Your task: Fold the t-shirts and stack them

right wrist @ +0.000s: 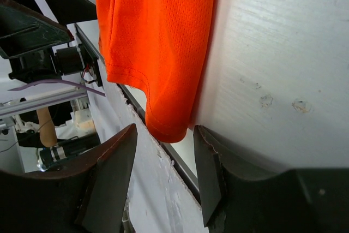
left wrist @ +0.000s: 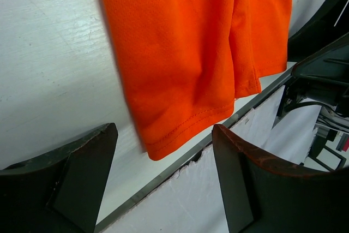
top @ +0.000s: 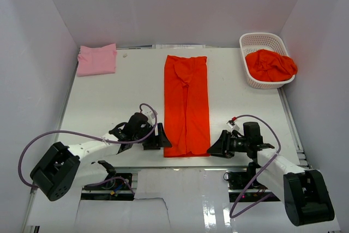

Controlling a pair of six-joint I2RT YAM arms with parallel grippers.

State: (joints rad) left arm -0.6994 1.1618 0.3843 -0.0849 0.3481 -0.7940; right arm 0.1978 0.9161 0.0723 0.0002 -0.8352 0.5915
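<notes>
A bright orange-red t-shirt (top: 186,105) lies flat mid-table, folded into a long narrow strip running from far to near. My left gripper (top: 162,137) stands open at the strip's near left corner. In the left wrist view that hemmed corner (left wrist: 163,145) sits at the mouth of the gripper (left wrist: 164,135), touching neither finger. On the other side my right gripper (top: 217,147) is open at the near right corner. Its wrist view shows the corner (right wrist: 170,129) just between the tips of the gripper (right wrist: 165,137). A folded light pink t-shirt (top: 97,59) rests at the far left.
A white lattice basket (top: 260,40) at the far right holds crumpled orange-red shirts (top: 271,65). The white table (top: 109,102) ends in a metal strip just in front of the near hem (left wrist: 180,167). White walls close in on both sides and at the back. Purple cables loop from both arms.
</notes>
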